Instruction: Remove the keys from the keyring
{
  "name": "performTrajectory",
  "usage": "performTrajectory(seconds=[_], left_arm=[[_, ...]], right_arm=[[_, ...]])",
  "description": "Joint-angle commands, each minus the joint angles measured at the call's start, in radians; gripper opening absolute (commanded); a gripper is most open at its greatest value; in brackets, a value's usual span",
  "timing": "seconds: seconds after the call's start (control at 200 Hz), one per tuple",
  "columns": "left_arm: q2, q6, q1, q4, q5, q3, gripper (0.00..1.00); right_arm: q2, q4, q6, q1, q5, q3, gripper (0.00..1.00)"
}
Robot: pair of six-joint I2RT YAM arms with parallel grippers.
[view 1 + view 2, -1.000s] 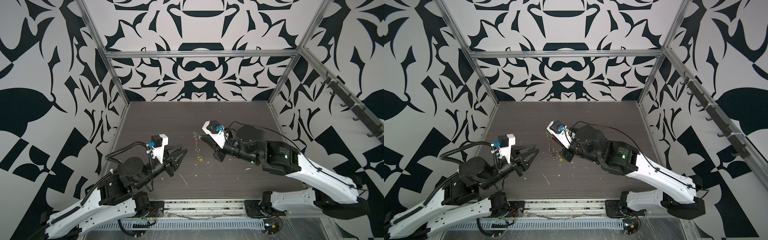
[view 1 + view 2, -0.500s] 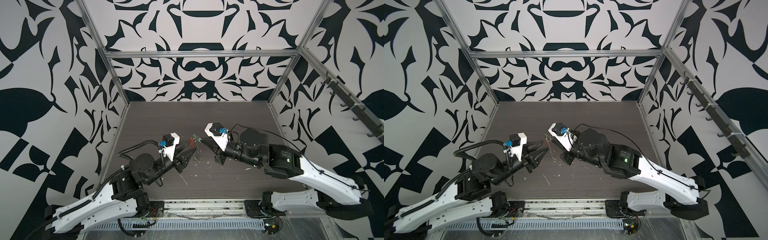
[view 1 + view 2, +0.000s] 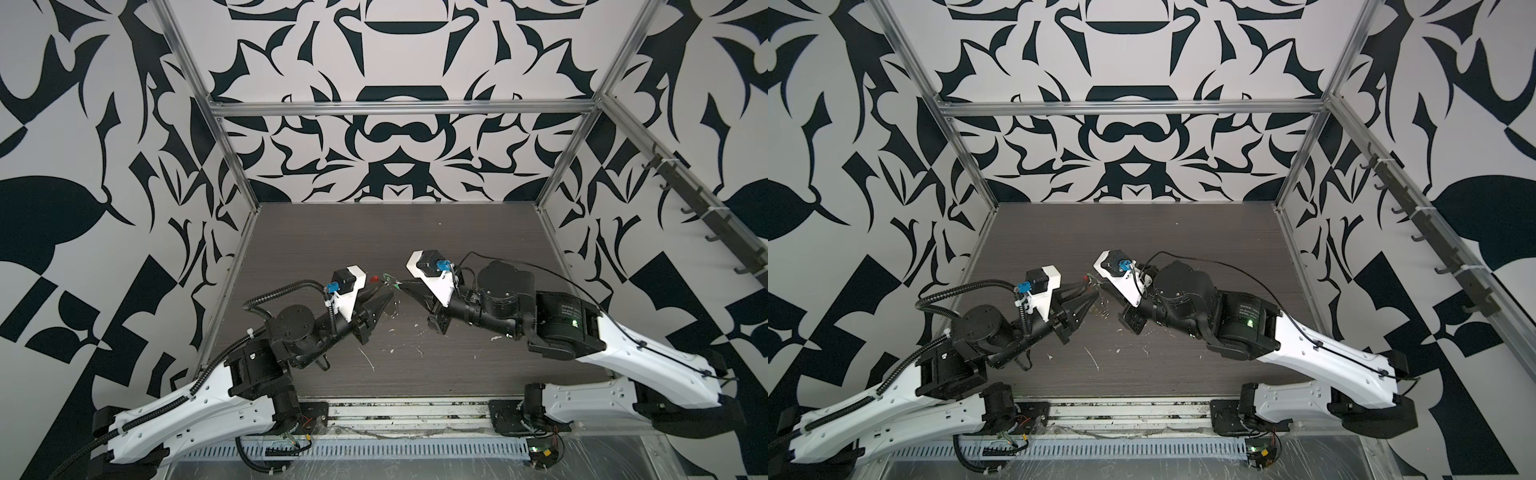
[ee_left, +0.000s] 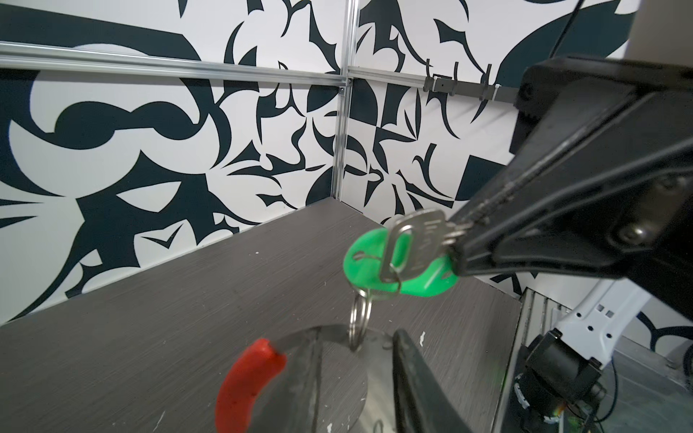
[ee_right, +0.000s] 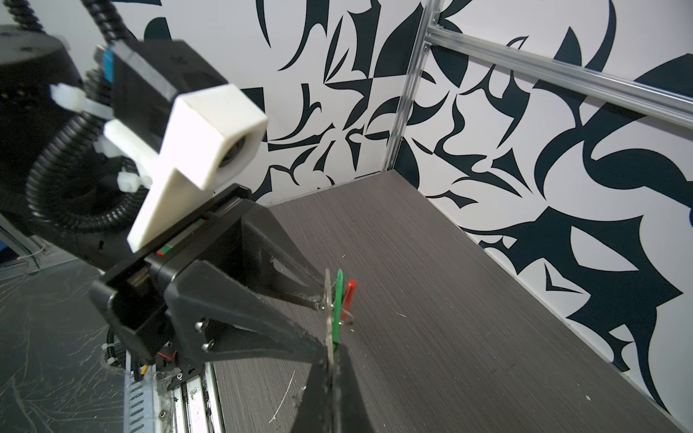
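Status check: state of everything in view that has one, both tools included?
right tool: shut on the key, held above the table.
key: pinched by its blade, off the table, green tag behind it.
split ring: hanging under the key, looped on the keyring.
keyring: hanging from the split ring, not yet freed; red sleeve on it.
left tool: open, fingers either side of the keyring; contact unclear.

Dark wood-grain tabletop (image 3: 374, 232) with scattered white flecks (image 3: 368, 358), black-and-white patterned walls (image 3: 395, 54), aluminium frame (image 3: 399, 108), hook rail (image 3: 681, 195).
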Motion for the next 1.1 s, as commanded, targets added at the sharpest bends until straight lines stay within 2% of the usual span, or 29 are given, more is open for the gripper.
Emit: performTrajectory(seconds=[0.0, 0.175, 0.43, 0.64, 0.855, 0.89, 1.095], left_arm=[[-0.017, 0.013, -0.001, 0.028, -0.018, 0.028, 0.32], [-0.028, 0.014, -0.002, 0.026, -0.012, 0.033, 0.32], [-0.030, 0.007, -0.001, 0.026, -0.002, 0.033, 0.23], [-0.019, 0.004, -0.002, 0.029, 0.022, 0.037, 0.23], [-0.021, 0.002, -0.001, 0.032, 0.031, 0.034, 0.18], [-0.024, 0.002, -0.002, 0.032, 0.031, 0.033, 0.17], [-0.024, -0.001, -0.001, 0.034, 0.026, 0.033, 0.14]], right_arm=[[-0.019, 0.061, 0.009, 0.009, 0.016, 0.013, 0.00], [-0.018, 0.062, 0.007, 0.010, 0.017, 0.013, 0.00], [-0.020, 0.060, 0.005, 0.012, 0.017, 0.015, 0.00], [-0.018, 0.060, 0.005, 0.014, 0.017, 0.015, 0.00], [-0.021, 0.060, 0.005, 0.015, 0.016, 0.013, 0.00], [-0.021, 0.059, 0.005, 0.016, 0.050, 0.013, 0.00], [-0.022, 0.058, 0.004, 0.015, 0.057, 0.015, 0.00]])
